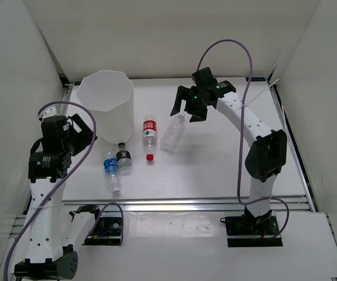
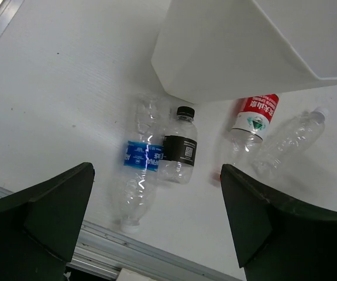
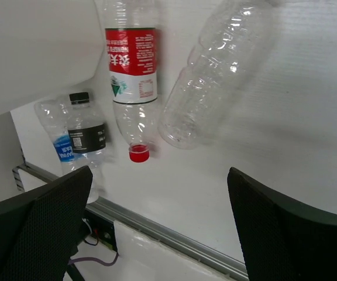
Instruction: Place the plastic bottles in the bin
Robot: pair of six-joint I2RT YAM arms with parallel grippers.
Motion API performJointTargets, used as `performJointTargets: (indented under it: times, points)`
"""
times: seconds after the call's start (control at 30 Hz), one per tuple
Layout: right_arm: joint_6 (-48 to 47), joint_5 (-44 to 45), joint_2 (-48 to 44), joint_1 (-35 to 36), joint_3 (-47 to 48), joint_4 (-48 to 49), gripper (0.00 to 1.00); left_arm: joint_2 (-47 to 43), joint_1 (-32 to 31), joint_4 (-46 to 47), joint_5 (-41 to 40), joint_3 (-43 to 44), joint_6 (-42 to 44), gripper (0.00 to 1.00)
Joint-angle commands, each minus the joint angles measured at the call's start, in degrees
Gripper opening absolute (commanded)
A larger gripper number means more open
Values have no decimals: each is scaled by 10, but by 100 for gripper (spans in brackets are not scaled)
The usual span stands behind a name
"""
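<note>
Bin (image 1: 107, 120) stands just beyond the left gripper (image 1: 86, 132), whose jaws are apart. Right gripper (image 1: 186, 114), also spread and empty, hovers above the clear bottle (image 1: 172, 133). First pick looks in hand: descend, straddle its body, close

Four small clear plastic bottles (image 3: 215, 70): glossy, ribbed walls, three w/ shiny film labels. Tall white translucent plastic bin (image 1: 105, 108): smooth, semi-matt. White tabletop (image 1: 215, 167) is matt w/ fine ribbing; silver front rail (image 1: 203, 204) looks like brushed metal.
</note>
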Motion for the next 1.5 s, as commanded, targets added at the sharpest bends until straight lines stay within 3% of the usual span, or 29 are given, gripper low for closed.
performJointTargets:
  times: [0.0, 0.57, 0.77, 1.0, 1.03, 1.07, 1.17, 1.2, 1.3, 1.47]
  points:
    - [-11, -25, 6, 5, 28, 13, 100, -5, -3, -10, -34, -2, 14, 100]
    - [12, -77, 202, -35, 98, -13, 100, 7, -3, -51, -120, -8, 2, 100]
    - [17, -127, 286, -35, 173, -6, 100, 12, -3, -56, -127, -18, 2, 100]
    - [36, -163, 327, -35, 179, 30, 100, 45, -3, -76, -127, -24, 2, 100]
    - [36, -164, 327, -35, 173, 30, 98, 52, -3, -76, -127, -24, 2, 100]
    - [36, -170, 333, -35, 173, 30, 88, 52, -3, -76, -127, -24, 2, 100]
    - [36, -185, 327, -41, 167, 41, 74, 65, -3, -76, -139, -18, 2, 100]
    - [36, -185, 321, -41, 162, 41, 63, 65, -3, -76, -139, -18, 9, 99]
    - [36, -192, 284, -46, 149, 54, 51, 70, -3, -76, -139, -18, 9, 97]
    - [22, -201, 204, -51, 189, 67, 46, 59, -3, -76, -139, -30, 2, 97]
